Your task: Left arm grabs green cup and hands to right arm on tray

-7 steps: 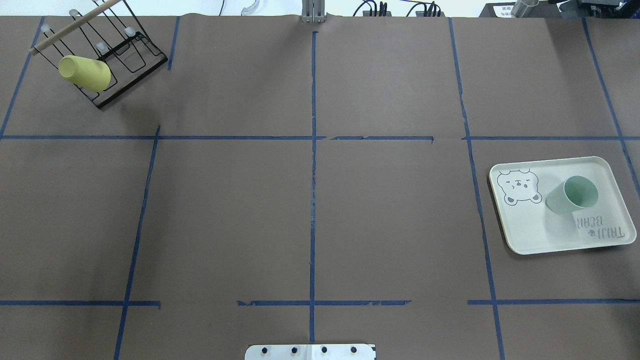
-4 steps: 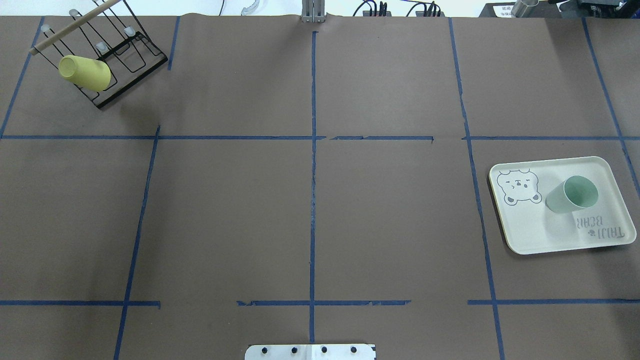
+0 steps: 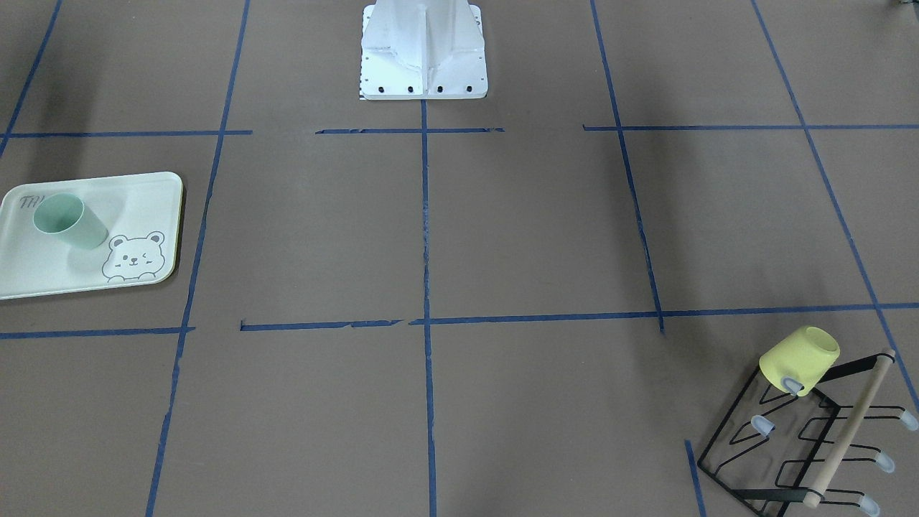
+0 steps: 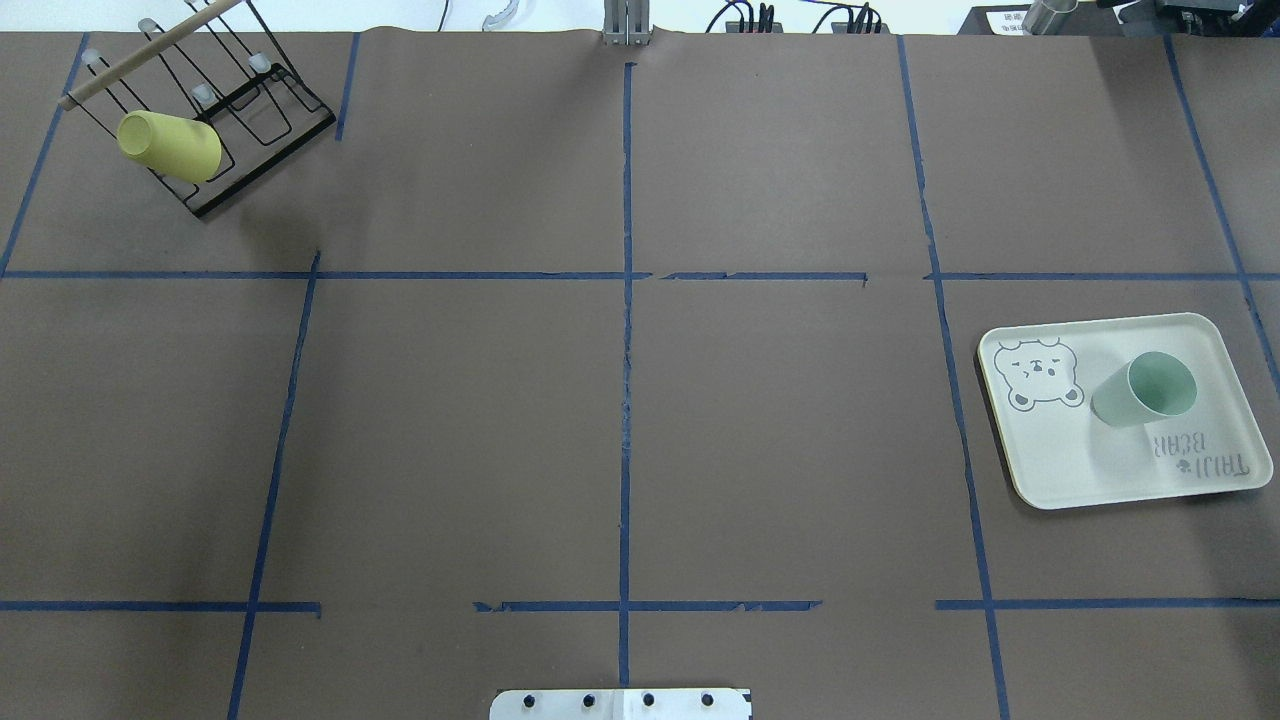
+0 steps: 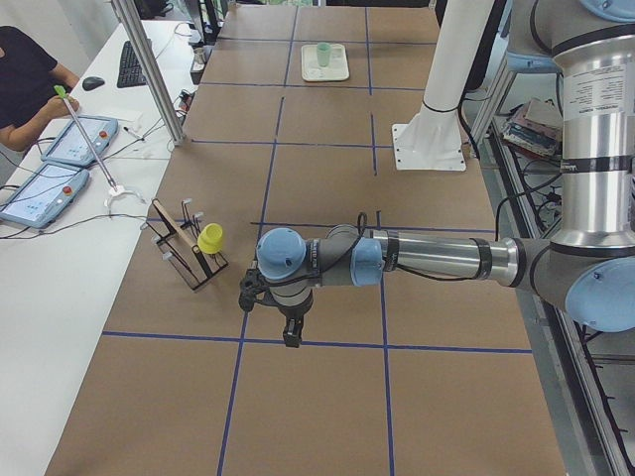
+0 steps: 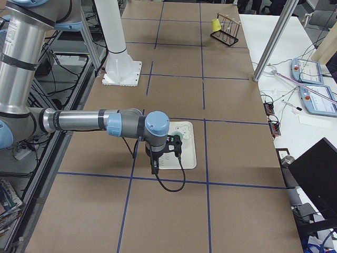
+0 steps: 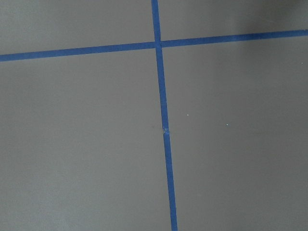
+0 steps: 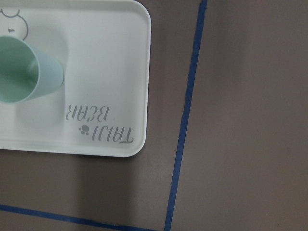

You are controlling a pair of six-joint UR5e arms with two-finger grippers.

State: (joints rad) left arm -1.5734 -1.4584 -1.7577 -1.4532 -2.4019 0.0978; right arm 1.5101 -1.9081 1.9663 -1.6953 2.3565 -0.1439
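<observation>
The green cup stands upright on the tray at the table's right side; nothing holds it. It also shows in the front view and at the left edge of the right wrist view. The right gripper shows in the exterior right view, hanging over the tray's near edge beside the cup. The left gripper shows only in the exterior left view, pointing down over bare table near the rack. Both are wide open.
A yellow-green cup hangs on a black wire rack at the far left corner. The white robot base stands at the middle of the robot's table edge. Blue tape lines cross the brown table. An operator sits beyond the far edge.
</observation>
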